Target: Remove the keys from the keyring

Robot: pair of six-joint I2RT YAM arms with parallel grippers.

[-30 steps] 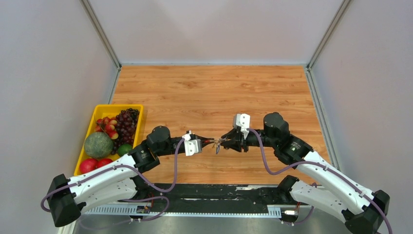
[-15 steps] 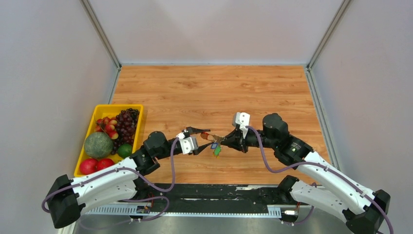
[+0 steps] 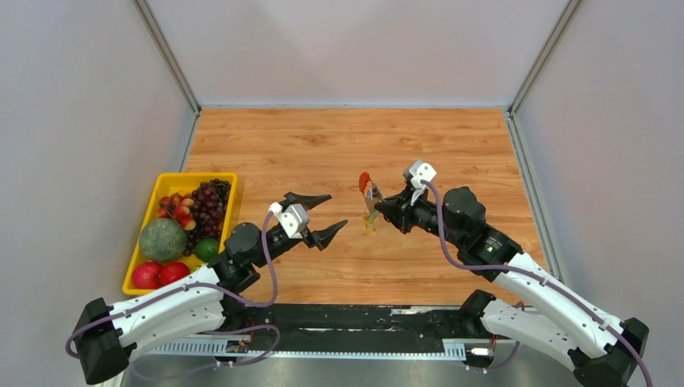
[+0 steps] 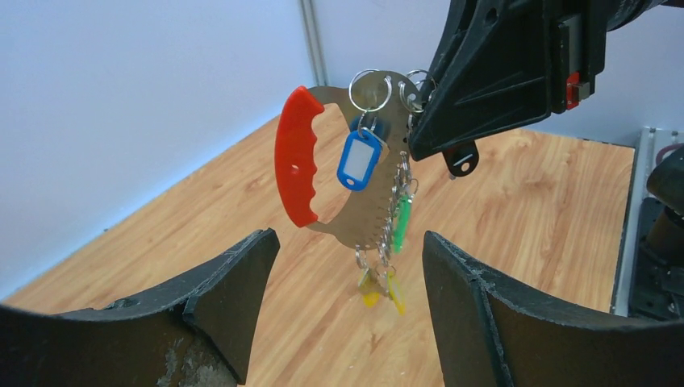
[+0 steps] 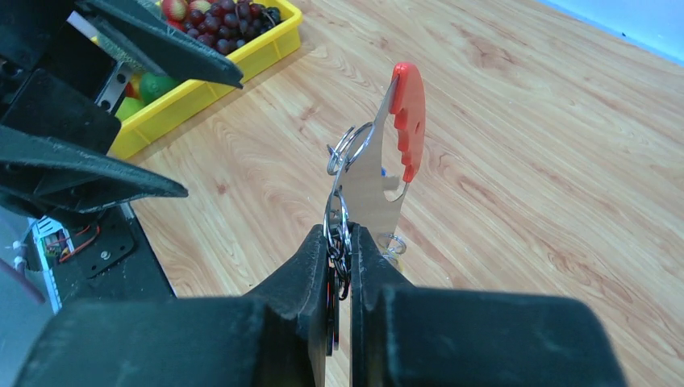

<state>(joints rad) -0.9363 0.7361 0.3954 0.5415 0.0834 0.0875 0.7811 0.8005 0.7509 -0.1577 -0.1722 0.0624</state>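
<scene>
- The wooden table [image 3: 323, 145] has a yellow fruit tray [image 3: 161, 179] at its 9 o'clock edge, well apart from the work.
- The right gripper [image 5: 339, 242] is clenched on the small rings at the edge of the keyring [image 4: 297, 157], holding it in the air over the table's middle. For this step it probably does best to hold steady, with the plate face-on to the other arm.
- The left gripper [image 3: 327, 214] gapes wide and grasps nothing, at 8 o'clock of the bundle. Its job is likely to close in on a single key.
- The keys [image 4: 357, 160] dangle: blue at 3 o'clock of the red grip, green at 5, yellow at 6. The yellow hangs freest and looks easiest to pinch. Draw it along its ring, not sideways, or the links may tangle.
- Half a second back the left fingers were opening round the bundle. Since then they have backed off toward 11 o'clock and spread.
- The right arm has lifted the bundle toward 12 o'clock. The blue, green and yellow keys still hang on the ring.
</scene>
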